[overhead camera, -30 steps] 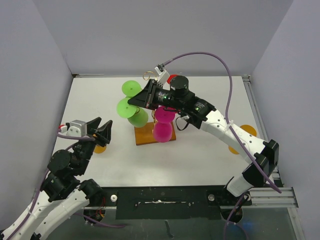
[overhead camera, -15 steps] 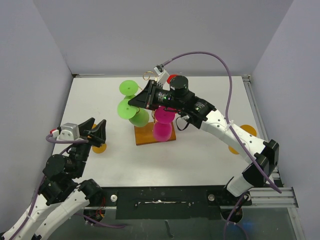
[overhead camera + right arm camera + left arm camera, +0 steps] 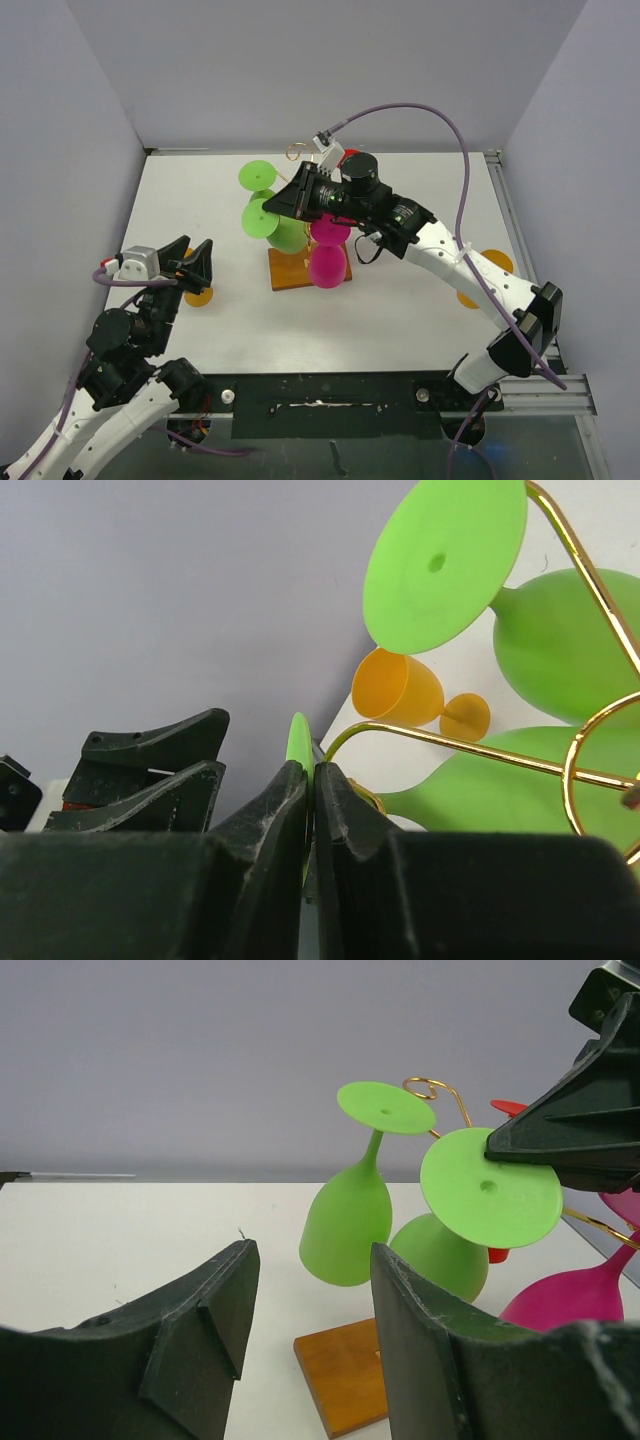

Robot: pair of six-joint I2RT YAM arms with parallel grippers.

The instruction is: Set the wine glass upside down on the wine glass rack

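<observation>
Far left, the left gripper [image 3: 197, 252] hovers over the table with its jaws part open and nothing between them. An orange glass [image 3: 200, 295] stands upright just below it.

Moving toward the middle, one green glass [image 3: 345, 1225] hangs foot-up, bowl-down by the wine glass rack [image 3: 288, 270], which is gold wire on a wooden base. Right beside it is the wine glass [image 3: 488, 1188], also green and upside down. Its foot is tilted and its bowl hangs just above the base. Can't tell if the stem actually sits in a wire arm.

The right gripper [image 3: 310, 772] is clamped nearly closed on the edge of that glass's foot. One pink and one red glass hang on the rack's right side.
</observation>
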